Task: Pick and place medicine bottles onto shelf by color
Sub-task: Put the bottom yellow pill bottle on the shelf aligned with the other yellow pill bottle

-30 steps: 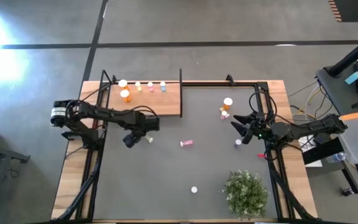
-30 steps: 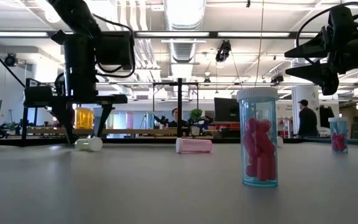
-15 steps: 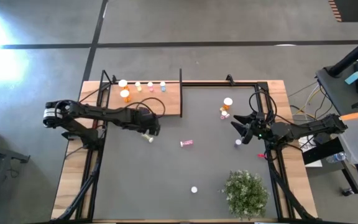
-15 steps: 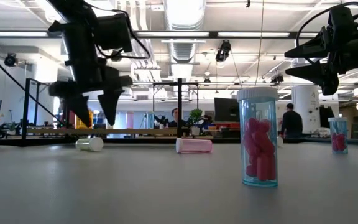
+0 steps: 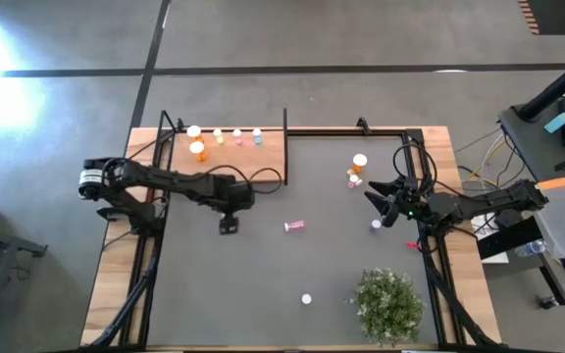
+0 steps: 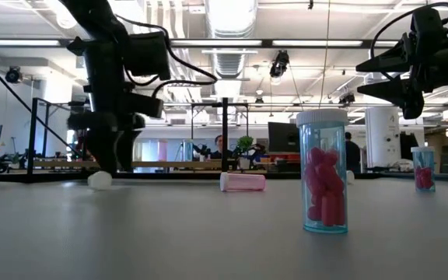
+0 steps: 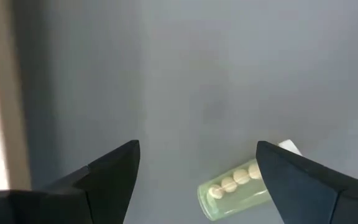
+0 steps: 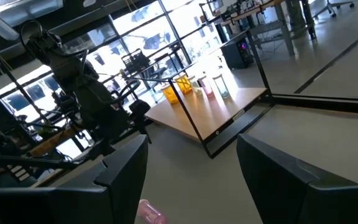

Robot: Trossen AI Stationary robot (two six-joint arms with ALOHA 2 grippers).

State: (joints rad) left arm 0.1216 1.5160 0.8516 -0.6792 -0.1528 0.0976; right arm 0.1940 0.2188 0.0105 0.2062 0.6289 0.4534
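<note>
Low view, nearest first: a pink-pill bottle (image 6: 323,172) and a toppled pink one (image 6: 243,182) wait on the mat. The left gripper (image 7: 197,171), fingers spread, straddles a fallen yellow-green bottle (image 7: 236,188). Five bottles stand on the shelf (image 5: 263,157); roughly half remain.

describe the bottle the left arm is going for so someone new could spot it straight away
Start at the wooden shelf at the table's back left; just in front of it on the dark mat, the left pincer hangs open. Between its fingers lies a yellow-green bottle on its side, white cap, pale pills in a row; the other loose bottles are pink, blue or orange.
</note>
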